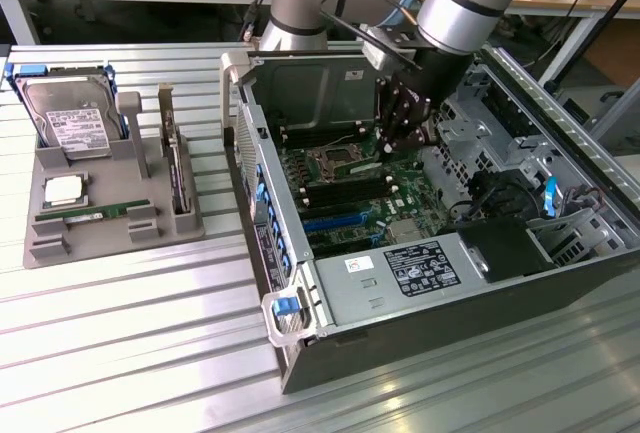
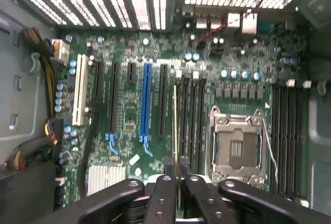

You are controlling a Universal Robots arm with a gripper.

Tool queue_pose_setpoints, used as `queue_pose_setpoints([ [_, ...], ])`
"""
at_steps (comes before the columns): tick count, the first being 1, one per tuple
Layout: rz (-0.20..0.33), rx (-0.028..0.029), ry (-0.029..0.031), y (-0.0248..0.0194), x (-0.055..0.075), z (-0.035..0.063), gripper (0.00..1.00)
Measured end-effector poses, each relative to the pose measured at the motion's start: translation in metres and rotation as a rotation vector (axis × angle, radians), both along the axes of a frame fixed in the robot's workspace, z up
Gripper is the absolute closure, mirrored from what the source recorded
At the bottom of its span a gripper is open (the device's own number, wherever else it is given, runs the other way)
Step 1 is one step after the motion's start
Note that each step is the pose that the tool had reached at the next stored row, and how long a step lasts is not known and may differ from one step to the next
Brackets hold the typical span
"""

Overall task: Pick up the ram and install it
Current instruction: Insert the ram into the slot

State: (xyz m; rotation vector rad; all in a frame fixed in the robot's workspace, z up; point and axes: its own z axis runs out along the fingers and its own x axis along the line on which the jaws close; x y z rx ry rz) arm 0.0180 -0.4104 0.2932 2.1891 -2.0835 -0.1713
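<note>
Jaws pinched on ram, edge-on over memory slots beside CPU socket.

Bright, even light streaks glare across the ribbed metal table. In my wrist view the vent grille blows out white; my gripper is a dark silhouette.

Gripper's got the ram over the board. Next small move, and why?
Probably a slow, straight push down. The gripper is shut on the ram, which stands edge-on, parallel to the memory slots beside the CPU socket and seemingly over the one farthest from it. Whether it already touches the slot I cannot tell, so go gently.
</note>
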Motion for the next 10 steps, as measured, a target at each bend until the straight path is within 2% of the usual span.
queue_pose_setpoints([
  [1,0.0,-0.0001,0.0202,0.0,0.0,-0.0003,0.88],
  [2,0.0,0.0,0.0479,0.0,0.0,-0.0006,0.88],
  [3,0.0,-0.0003,0.0611,0.0,0.0,-0.0007,0.88],
  [6,0.0,0.0004,0.0612,0.0,0.0,-0.0017,0.88],
  [7,0.0,0.0,0.0617,0.0,0.0,-0.0066,0.88],
  [8,0.0,0.0005,0.0667,0.0,0.0001,-0.0081,0.88],
  [9,0.0,0.0006,0.0868,0.0,0.0,-0.0089,0.88],
  [10,0.0,0.0005,0.1195,0.0,0.0,-0.0097,0.88],
])
